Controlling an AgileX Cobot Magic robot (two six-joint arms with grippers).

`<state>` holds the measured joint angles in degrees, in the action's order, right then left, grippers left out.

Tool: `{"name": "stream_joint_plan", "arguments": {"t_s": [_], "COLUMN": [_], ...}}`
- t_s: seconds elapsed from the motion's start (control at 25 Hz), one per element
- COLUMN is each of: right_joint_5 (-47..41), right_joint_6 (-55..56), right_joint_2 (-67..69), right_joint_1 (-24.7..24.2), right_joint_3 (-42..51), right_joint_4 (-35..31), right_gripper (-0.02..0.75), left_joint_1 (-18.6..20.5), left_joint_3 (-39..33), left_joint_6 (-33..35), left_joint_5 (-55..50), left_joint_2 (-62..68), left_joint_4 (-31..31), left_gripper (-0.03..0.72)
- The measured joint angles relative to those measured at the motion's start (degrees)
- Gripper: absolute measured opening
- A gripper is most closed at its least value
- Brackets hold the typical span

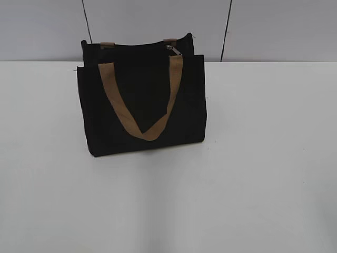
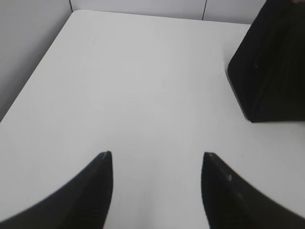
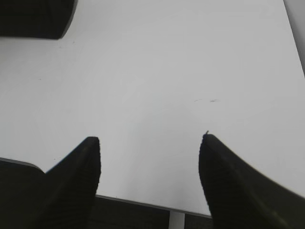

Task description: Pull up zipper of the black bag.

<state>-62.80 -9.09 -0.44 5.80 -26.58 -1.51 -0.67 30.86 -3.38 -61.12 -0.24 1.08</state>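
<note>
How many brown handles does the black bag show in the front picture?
2. One handle hangs down the front of the black bag in a V. Of the other handle, only two short ends show above the top edge; the rest is hidden.

A: What stood in the way on the white table (image 1: 253,174)?

B: Only the black bag (image 1: 142,110), upright at upper centre of the exterior view, close to the back wall (image 1: 47,26).

A: And the free room?

B: Bare tabletop lay wide open across the lower half and on both sides. The front strap handle (image 1: 141,100) hung over the bag's face, below the zipper (image 1: 174,50).
</note>
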Motion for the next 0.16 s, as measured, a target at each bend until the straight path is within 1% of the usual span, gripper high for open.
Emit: {"name": "stream_joint_plan", "arguments": {"t_s": [0.16], "right_joint_5": [0.0], "right_joint_6": [0.0], "right_joint_2": [0.0], "right_joint_1": [0.0], "right_joint_3": [0.0], "right_joint_4": [0.0], "right_gripper": [0.494], "left_joint_1": [0.0], "left_joint_3": [0.0], "left_joint_6": [0.0], "left_joint_5": [0.0], "left_joint_2": [0.0], "left_joint_4": [0.0], "left_gripper": [0.445]}}
